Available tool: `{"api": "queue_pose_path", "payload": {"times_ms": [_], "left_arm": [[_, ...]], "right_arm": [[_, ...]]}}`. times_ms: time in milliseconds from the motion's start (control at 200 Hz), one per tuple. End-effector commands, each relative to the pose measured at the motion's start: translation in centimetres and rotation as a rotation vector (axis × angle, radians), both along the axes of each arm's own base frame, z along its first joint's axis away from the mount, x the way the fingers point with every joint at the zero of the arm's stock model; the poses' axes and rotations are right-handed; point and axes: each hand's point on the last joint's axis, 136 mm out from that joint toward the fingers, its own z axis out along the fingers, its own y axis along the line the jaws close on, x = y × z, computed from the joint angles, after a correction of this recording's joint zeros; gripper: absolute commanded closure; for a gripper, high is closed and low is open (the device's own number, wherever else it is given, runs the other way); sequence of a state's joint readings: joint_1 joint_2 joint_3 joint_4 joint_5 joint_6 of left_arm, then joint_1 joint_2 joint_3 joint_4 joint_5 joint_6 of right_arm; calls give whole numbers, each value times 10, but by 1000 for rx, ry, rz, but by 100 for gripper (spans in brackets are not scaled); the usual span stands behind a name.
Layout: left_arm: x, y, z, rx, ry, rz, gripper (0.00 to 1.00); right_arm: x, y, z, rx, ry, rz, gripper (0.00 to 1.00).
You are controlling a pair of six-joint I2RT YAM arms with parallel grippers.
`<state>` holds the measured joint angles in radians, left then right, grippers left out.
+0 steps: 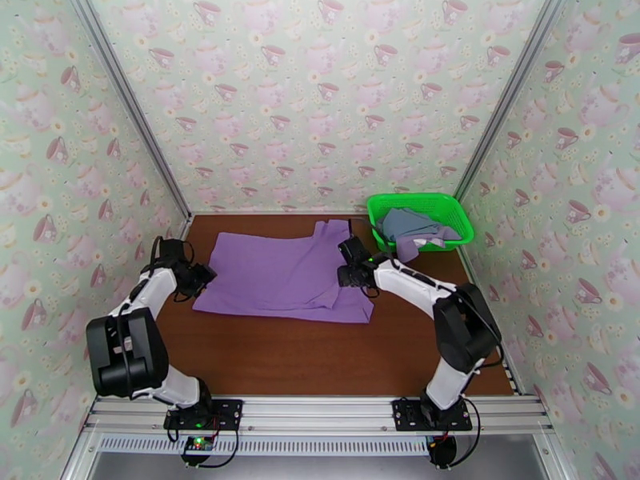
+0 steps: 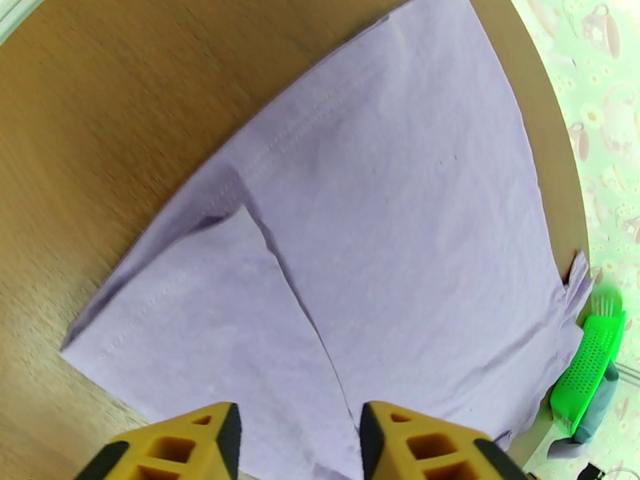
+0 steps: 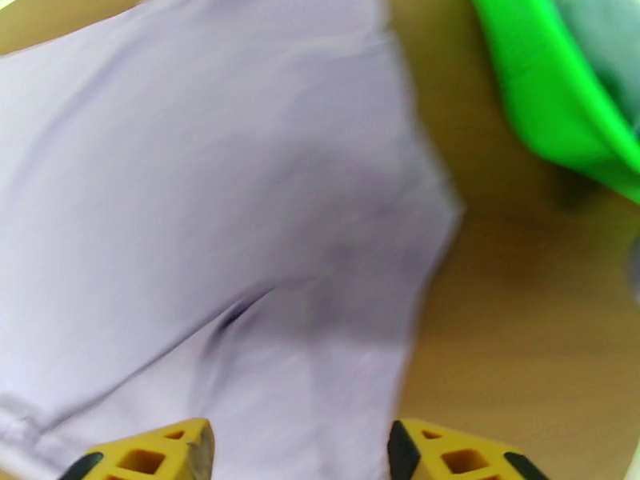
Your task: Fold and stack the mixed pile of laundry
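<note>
A purple shirt (image 1: 284, 278) lies spread flat on the brown table, its front side folded inward. My left gripper (image 1: 206, 275) hovers at the shirt's left edge. In the left wrist view the left gripper (image 2: 296, 442) stands open over the shirt (image 2: 384, 218), where a folded flap overlaps the body. My right gripper (image 1: 346, 274) is at the shirt's right side, below the collar. The right wrist view shows that gripper (image 3: 300, 454) open above the shirt (image 3: 200, 194) with nothing between its fingers. A blue-grey garment (image 1: 412, 224) and a lavender-grey one (image 1: 410, 248) sit in the basket.
The green mesh basket (image 1: 416, 200) stands at the back right corner, close behind my right gripper; its rim (image 3: 544, 98) shows in the right wrist view. Bare brown table (image 1: 320, 354) lies in front of the shirt. Papered walls close in three sides.
</note>
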<state>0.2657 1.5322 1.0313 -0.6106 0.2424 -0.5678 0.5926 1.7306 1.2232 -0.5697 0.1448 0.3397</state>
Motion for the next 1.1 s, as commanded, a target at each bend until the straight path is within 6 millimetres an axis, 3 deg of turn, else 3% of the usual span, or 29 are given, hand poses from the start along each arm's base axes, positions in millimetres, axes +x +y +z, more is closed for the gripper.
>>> {"api": "queue_pose_path", "payload": {"times_ms": [0,235,521,721,922,1092], "left_arm": [[-9,-1,6,24,2,-12,60],[-13,-3,12,29,-5,-16,60],[-14,-2,12,32,-3,-20,60],[-14,-3,10,27,1,-19,60],[-15,-3,9,28,1,-20,60],[-15,-3,9,31,1,-20,60]], "right_arm": [[-44,38,-21,149,180,87,46],[-54,58,-44,191,248,64,53],[-58,59,-56,191,277,46,61],[-53,64,-58,196,273,41,80],[-41,69,-44,205,231,38,100],[-23,74,-26,198,172,42,100]]}}
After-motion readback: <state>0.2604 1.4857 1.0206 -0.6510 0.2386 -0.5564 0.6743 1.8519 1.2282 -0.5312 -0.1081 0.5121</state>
